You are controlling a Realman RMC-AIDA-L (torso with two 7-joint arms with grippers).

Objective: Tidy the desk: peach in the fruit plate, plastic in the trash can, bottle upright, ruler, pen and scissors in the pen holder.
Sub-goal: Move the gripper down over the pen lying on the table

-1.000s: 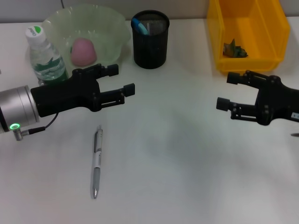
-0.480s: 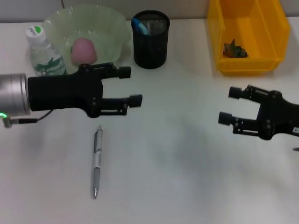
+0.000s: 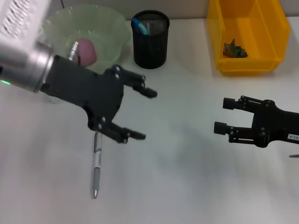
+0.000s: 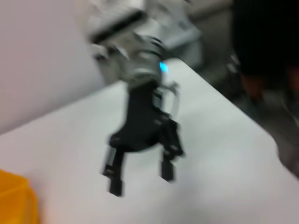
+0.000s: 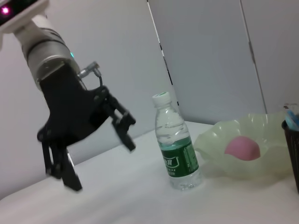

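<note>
left gripper [image 3: 140,114]: above the desk [image 3: 187,186], over the upper end of the pen, jaws spread wide, nothing between them; the right wrist view shows it [image 5: 96,149] raised off the tabletop with both fingers apart
right gripper [image 3: 223,115]: low over the right side of the desk, in front of the trash can, jaws parted and empty; the left wrist view shows it [image 4: 140,175] pointing nearly level above the white surface
pen [image 3: 96,165]: lies flat on the desk, nearly lengthwise toward the robot, tip at the near end; its far end sits under the left gripper's lower finger, contact cannot be told
peach [image 3: 86,50]: inside the fruit plate [image 3: 110,28], partly hidden by the left arm
bottle [image 5: 176,149]: upright on the desk just beside the fruit plate, cap on; hidden by the left arm in the head view
pen holder [image 3: 150,44]: upright between fruit plate and trash can, light blue scissors handles [image 3: 139,24] sticking out at its rim
ruler: cannot be made out
plastic [image 3: 233,49]: dark green wad lying inside the trash can [image 3: 275,28], at the far right of the desk
</note>
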